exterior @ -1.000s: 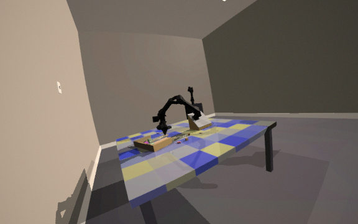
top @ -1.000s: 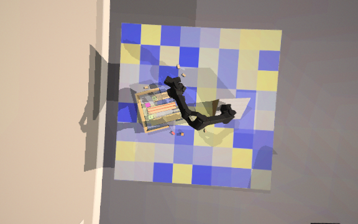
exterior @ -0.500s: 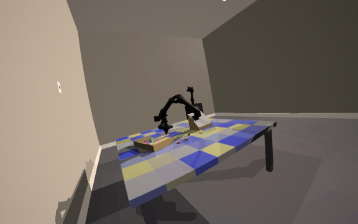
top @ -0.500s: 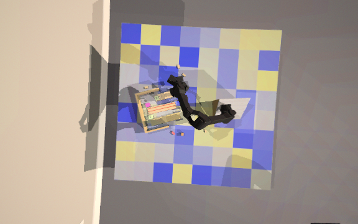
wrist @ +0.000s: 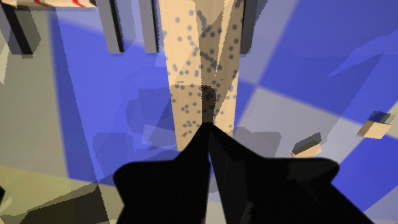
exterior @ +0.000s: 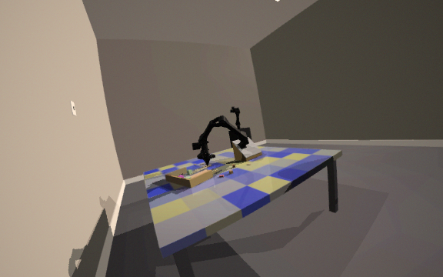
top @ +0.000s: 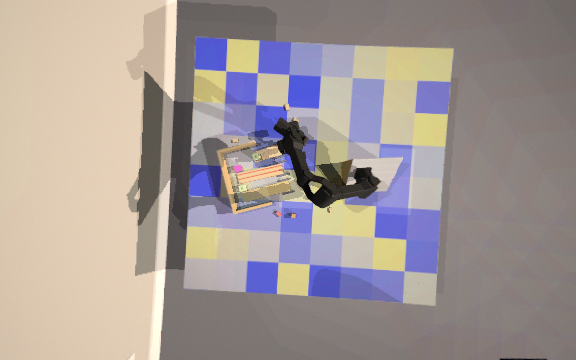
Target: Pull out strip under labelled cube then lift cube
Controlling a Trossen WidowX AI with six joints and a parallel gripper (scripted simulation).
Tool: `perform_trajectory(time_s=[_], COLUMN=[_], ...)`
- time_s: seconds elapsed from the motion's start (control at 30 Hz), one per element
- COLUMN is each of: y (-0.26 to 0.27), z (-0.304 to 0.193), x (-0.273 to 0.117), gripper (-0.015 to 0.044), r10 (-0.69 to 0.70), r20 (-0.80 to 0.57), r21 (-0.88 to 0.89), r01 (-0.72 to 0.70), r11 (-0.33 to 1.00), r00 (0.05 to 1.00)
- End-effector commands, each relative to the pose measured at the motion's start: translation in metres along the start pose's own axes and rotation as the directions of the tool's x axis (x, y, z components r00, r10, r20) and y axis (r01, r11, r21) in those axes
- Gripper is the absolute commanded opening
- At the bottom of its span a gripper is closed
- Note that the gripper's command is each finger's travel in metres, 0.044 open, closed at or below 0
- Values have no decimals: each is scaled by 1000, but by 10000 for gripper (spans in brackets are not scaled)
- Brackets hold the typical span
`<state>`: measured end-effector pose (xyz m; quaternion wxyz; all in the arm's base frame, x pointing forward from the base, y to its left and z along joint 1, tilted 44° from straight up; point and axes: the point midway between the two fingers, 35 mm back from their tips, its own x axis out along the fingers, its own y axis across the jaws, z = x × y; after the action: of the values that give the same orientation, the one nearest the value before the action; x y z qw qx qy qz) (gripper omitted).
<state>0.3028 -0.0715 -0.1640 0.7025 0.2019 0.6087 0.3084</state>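
My gripper (top: 282, 149) (exterior: 207, 165) (wrist: 206, 126) is shut on the outer end of a pale strip with grey dots (top: 270, 152) (wrist: 182, 75), which sticks out past the dark rails. The strip lies in an open wooden tray (top: 227, 180) (exterior: 202, 179). A pale green cube with a mark (top: 256, 157) is at the strip's inner end; whether it rests on the strip is unclear. A second green cube (top: 242, 188) and a magenta cube (top: 238, 169) (exterior: 181, 176) are also in the tray. The marks are too small to read.
A red-striped strip (top: 260, 173) (wrist: 65, 4) and a brownish strip (top: 268, 190) lie beside it in the tray. Small blocks (top: 286, 107) (wrist: 375, 129) and a red one (top: 278, 213) (exterior: 221, 176) lie around outside. A sloped light board (top: 390, 172) stands by the arm base.
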Motion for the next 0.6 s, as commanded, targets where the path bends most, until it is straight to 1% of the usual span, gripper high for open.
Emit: perform_trajectory(time_s=[0.0,0.57], y=[2,2], z=[-16,-39], x=[6,5], gripper=[0,0], r10=[6,5], r20=[-30,-31], r21=[11,11], r01=[-5,-5], r11=[1000,1000], r00=[1000,999])
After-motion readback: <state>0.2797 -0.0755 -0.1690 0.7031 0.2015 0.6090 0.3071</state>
